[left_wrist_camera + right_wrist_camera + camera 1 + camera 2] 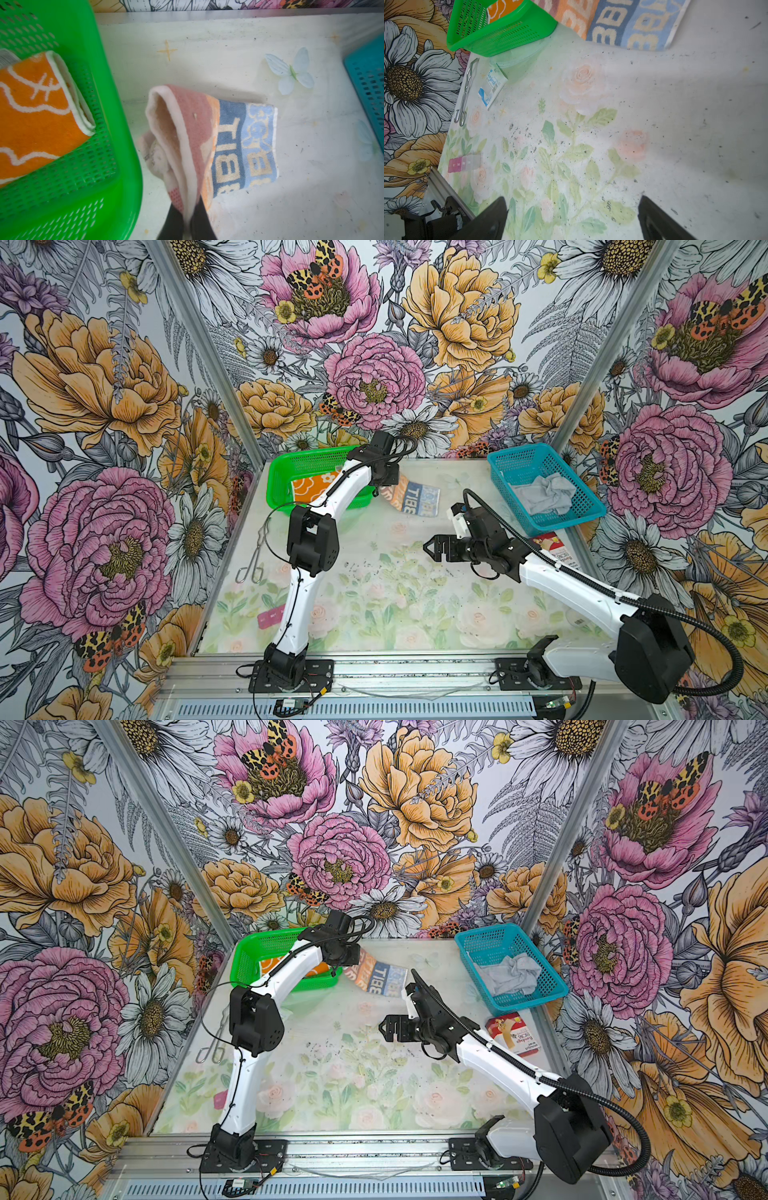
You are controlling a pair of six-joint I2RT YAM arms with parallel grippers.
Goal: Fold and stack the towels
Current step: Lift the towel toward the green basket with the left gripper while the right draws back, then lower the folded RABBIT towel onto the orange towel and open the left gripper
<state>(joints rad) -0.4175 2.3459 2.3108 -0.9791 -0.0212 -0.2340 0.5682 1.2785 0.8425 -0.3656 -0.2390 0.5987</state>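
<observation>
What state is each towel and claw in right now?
left claw: shut on lettered towel
right claw: open, empty, over table
lettered towel: lying on table, one end pinched up
orange towel: folded, in green basket
grey towel: crumpled, unfolded, in blue basket

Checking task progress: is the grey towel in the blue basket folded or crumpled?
Crumpled: the grey towel lies bunched with irregular creases in the blue basket, showing no flat folded edges.
</observation>
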